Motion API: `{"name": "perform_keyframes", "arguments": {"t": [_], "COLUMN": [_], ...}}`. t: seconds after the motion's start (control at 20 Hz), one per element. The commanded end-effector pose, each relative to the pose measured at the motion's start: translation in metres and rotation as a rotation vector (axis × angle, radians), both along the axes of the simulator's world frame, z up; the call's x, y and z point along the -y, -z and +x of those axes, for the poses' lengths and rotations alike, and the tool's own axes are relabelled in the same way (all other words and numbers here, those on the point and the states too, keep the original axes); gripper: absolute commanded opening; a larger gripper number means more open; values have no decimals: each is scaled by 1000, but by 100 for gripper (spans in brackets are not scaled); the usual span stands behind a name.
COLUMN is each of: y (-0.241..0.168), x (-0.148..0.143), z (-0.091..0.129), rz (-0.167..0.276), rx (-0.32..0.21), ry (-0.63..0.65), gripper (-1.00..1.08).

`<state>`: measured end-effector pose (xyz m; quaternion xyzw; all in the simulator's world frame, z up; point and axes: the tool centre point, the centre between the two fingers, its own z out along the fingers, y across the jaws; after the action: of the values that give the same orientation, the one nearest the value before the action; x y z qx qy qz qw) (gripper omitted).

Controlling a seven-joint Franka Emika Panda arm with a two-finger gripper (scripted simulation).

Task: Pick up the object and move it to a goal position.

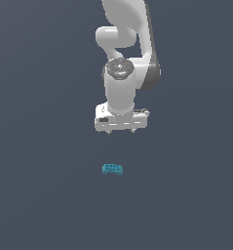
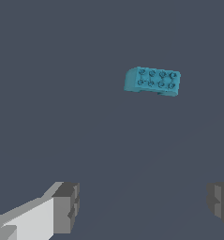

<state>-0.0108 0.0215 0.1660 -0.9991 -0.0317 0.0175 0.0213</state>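
The object (image 1: pixel 112 169) is a small teal-blue studded block lying flat on the dark grey floor, in front of the white arm in the exterior view. In the wrist view the object (image 2: pixel 152 81) shows two rows of studs and one rounded end. My gripper (image 1: pixel 121 131) hangs in the air above and behind the block, apart from it. Its fingers (image 2: pixel 66 207) stand wide apart with nothing between them, so the gripper (image 2: pixel 144 206) is open. The block lies ahead of the fingertips, roughly in line with the gap.
A plain dark grey floor (image 1: pixel 45 195) extends all around. The white arm (image 1: pixel 125 44) rises behind the gripper toward the upper middle of the exterior view.
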Motion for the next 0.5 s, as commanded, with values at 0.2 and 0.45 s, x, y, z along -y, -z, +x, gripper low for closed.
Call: {"name": "perform_keyframes", "arguments": {"t": [0.2, 0.45], "y": [4, 10], "x": [1, 3], "z": [7, 15], "rz": [-3, -7], "rx": [4, 8], "ry": [-81, -182], "gripper": [100, 100]}}
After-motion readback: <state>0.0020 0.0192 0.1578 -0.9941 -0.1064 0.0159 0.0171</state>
